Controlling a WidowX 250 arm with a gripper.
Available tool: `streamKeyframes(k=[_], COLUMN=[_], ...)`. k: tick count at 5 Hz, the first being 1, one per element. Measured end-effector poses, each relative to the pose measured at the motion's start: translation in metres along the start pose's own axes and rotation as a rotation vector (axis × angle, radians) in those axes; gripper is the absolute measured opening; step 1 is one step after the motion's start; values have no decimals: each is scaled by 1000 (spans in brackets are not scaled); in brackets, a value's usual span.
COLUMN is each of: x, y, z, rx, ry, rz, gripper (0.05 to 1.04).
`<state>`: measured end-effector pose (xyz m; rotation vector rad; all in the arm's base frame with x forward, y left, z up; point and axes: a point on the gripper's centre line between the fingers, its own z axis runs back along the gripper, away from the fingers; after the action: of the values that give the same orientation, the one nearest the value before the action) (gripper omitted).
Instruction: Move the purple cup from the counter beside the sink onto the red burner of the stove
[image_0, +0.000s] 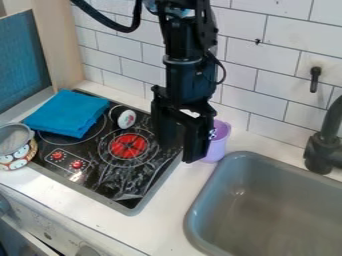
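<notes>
The gripper (179, 141) hangs over the right edge of the black stove top (123, 187), its fingers apart with nothing visible between them. Right behind its right finger stands a purple cup (218, 145), partly hidden by it; I cannot tell if they touch. To the left, a small dark cylinder with a white end (124, 117) lies on its side near the back burner. A folded blue cloth (67, 113) covers the stove's back left corner. At the far left, a metal strainer (13, 138) rests on a patterned round container (19, 157).
On the right is a grey sink (267, 210) with a dark faucet (324, 145) behind it. White counter (170, 210) runs between stove and sink. A tiled wall (274, 60) stands at the back, and a wooden panel (57, 42) at the left.
</notes>
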<state>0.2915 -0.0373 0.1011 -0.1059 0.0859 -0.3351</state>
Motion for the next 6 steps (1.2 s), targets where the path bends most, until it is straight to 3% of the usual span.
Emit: streamKeyframes(k=[1,2,3,4,5,6], x=[-2,2,11,37,51,61], y=[1,3,27,39,36,33], z=[-9,-18,-6,13,15,10], rx=[-7,4,100,169,147,71], ry=[25,-22,-72,-109,-120,-128], rz=[5,25,108,177,182,152], gripper=[1001,1001,1001,1001,1001,1001])
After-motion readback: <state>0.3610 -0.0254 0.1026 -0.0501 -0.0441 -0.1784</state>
